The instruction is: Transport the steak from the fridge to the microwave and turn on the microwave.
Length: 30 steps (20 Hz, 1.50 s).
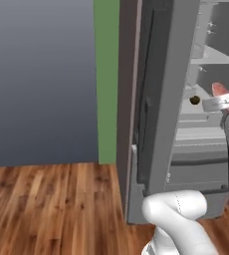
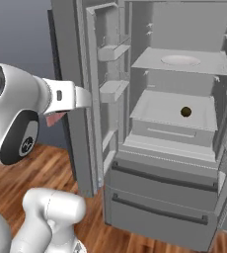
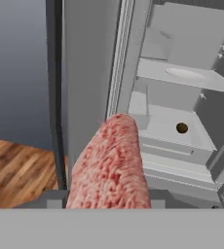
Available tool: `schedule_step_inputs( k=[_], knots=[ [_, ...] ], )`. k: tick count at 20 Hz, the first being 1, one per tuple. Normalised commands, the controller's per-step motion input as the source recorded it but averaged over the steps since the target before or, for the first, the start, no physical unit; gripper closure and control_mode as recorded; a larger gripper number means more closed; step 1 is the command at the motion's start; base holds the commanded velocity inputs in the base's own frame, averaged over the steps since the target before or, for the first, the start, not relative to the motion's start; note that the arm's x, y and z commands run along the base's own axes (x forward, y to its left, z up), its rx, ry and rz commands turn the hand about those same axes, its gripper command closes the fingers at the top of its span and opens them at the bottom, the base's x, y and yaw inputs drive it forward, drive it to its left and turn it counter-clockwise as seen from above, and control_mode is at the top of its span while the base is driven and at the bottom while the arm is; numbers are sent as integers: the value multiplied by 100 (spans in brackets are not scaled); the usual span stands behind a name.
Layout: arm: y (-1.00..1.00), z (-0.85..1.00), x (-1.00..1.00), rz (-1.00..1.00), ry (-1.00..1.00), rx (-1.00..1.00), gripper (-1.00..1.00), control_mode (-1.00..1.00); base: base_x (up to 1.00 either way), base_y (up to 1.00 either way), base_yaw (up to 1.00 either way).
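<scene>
- Step in hand, by my reading: carrying stage. The steak (image 3: 111,165) is out of the fridge (image 2: 174,123), clear of the shelves; the microwave leg is not yet begun.
- Next move likely calls for backing off from the open door (image 1: 154,99) without clipping it, then driving toward the microwave.
- Gripper (image 1: 221,102): partly open, jaws clamped on the steak; the meat juts forward between them in the hand view.
- Small dark round item (image 2: 185,112) sits on the lowest shelf (image 2: 155,111), well apart from the steak.
</scene>
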Motion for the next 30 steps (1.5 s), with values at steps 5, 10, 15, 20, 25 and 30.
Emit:
schedule_step_inputs(
  k=[5,10,15,20,25,30],
  knots=[
    [0,0,0,0,0,0,100,100,-32,51,12],
    [0,0,0,0,0,0,100,100,-31,40,23],
    [0,0,0,0,0,0,100,100,-10,36,31],
    [0,0,0,0,0,0,100,100,0,40,34],
    [0,0,0,0,0,0,100,100,0,41,33],
    [0,0,0,0,0,0,100,100,0,41,34]
  ],
)
